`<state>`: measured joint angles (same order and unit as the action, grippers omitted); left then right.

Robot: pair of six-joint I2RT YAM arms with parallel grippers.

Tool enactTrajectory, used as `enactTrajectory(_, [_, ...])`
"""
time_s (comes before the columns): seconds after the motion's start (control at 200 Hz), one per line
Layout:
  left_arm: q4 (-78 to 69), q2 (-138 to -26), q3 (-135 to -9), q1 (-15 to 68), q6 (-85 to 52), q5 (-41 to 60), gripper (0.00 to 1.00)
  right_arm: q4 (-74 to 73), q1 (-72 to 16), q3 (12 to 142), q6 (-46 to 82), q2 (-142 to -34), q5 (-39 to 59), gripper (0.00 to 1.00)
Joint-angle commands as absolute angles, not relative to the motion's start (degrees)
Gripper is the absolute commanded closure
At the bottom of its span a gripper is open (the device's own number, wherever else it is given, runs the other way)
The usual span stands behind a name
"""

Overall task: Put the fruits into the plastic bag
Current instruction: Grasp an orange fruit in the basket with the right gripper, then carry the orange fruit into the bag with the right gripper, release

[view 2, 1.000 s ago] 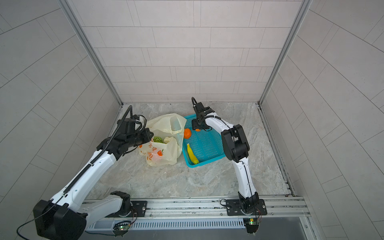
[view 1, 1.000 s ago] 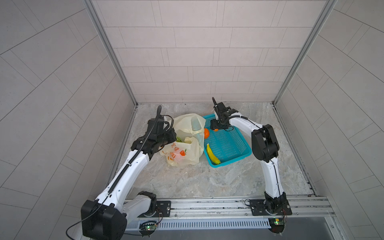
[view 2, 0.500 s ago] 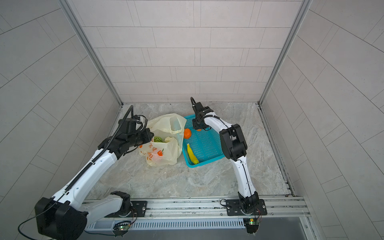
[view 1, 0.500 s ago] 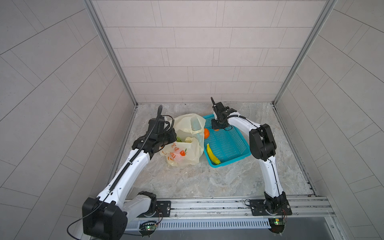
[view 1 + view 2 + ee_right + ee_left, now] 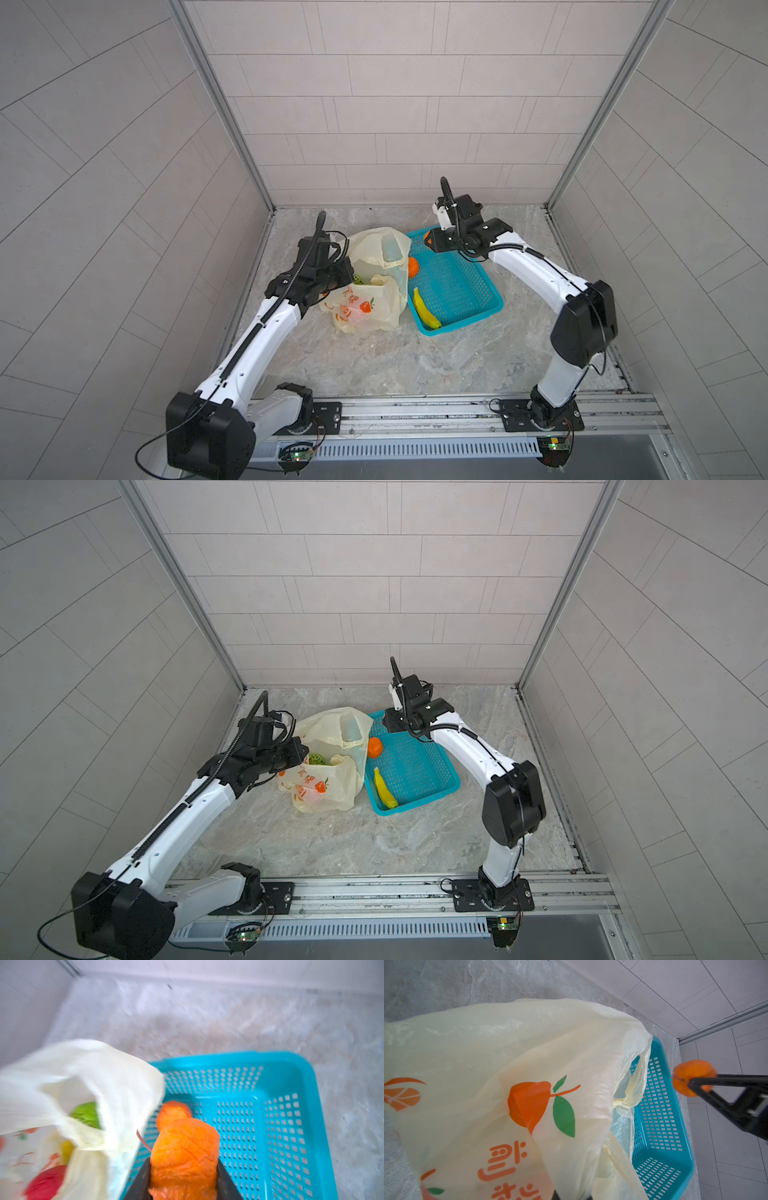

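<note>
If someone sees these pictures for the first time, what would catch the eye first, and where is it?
The right gripper is shut on a crumpled orange fruit, held above the far end of the teal basket, in which a second orange fruit and a banana lie. Beside it, the left gripper holds the plastic bag open, with a green fruit inside.
</note>
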<state>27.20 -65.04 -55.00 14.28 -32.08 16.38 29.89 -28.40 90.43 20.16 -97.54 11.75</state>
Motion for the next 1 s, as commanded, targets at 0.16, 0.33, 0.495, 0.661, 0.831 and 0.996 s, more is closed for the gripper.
enactTrajectory(0.16, [27.45,-63.46,-55.54,14.33,-31.43,15.68,1.00,19.06,-39.91,88.52,21.71,-97.28,22.76,0.64])
enactTrajectory(0.33, [32.49,-62.50,-59.29,14.39,-30.24,10.20,1.00,19.86,-45.16,94.11,21.75,-105.33,24.48,0.64])
enactTrajectory(0.495, [34.45,-61.22,-60.85,14.44,-29.52,9.14,1.00,21.71,-47.00,100.54,22.49,-113.55,27.56,0.63])
enactTrajectory(0.661, [34.19,-60.70,-59.93,14.43,-29.53,9.40,1.00,26.43,-48.82,107.69,22.43,-120.78,31.96,0.61])
enactTrajectory(0.831, [33.75,-60.56,-59.56,14.42,-29.48,9.65,1.00,27.13,-49.22,107.41,21.14,-120.20,29.31,0.43])
enactTrajectory(0.996, [33.14,-60.86,-58.87,14.45,-29.68,10.17,1.00,28.57,-48.83,105.24,16.50,-112.79,16.11,0.31])
